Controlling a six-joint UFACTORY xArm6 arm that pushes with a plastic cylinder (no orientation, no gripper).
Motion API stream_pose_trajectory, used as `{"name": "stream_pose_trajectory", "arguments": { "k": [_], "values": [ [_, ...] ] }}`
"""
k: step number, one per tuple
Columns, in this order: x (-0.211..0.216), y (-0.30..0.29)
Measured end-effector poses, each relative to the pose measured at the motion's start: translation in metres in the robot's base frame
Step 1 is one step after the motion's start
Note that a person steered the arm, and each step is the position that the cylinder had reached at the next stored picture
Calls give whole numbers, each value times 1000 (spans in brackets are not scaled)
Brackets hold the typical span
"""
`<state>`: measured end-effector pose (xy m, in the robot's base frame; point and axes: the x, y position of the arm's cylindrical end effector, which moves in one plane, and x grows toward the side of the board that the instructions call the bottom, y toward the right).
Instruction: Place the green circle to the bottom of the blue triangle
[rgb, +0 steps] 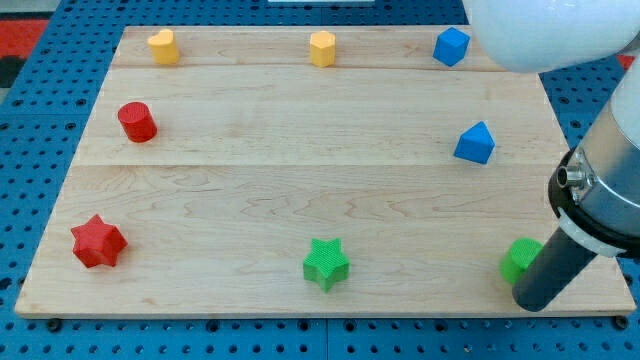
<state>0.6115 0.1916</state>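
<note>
Wooden board (300, 150), my tip (530, 303) touching green circle (519, 259), below blue triangle (475, 143)

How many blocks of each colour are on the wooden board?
Yellow: 2, heart and hexagon
Blue: 2, cube and triangle
Red: 2, cylinder and star
Green: 2, star and circle
Total: 8
</note>
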Motion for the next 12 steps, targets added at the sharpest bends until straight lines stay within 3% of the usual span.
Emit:
{"name": "stream_pose_trajectory", "arguments": {
  "k": [6,7,9,11,12],
  "values": [
    [-2,42],
    [-19,73],
    [-37,30],
    [-18,27],
    [-34,-15]
  ]
}}
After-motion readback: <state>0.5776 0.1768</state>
